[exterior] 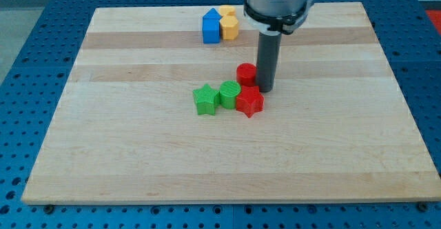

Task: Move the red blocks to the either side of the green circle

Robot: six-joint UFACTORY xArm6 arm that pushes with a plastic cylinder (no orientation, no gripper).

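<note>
Obs: wooden table [138, 160] seen from the one camera; arm enters from the view's top. No pincer shows on this rig, so its state cannot be told; the arm ends in a dark rod only.

My tip [266, 90] rests on the board, just beside the red circle [246, 73], at about 4 o'clock of it. The rod looks to touch the circle's side, though contact is hard to confirm. The tip is also just above the red star [249, 102], at about 1 o'clock of it.

Centre cluster, read from the green circle [229, 93]:
- green star [205, 99] at 9 o'clock, touching it.
- red star at 4 o'clock, touching it.
- red circle at 1 o'clock, very near, a hair apart or touching; cannot tell.

So both red blocks sit on the view's right half of the green circle.

Second cluster, well apart, at 12 o'clock of the centre group, near the table's far edge: blue triangle behind a blue cube, with a yellow block [229, 27] touching at its 3 o'clock and another yellow block [227, 11] behind, partly hidden.
</note>
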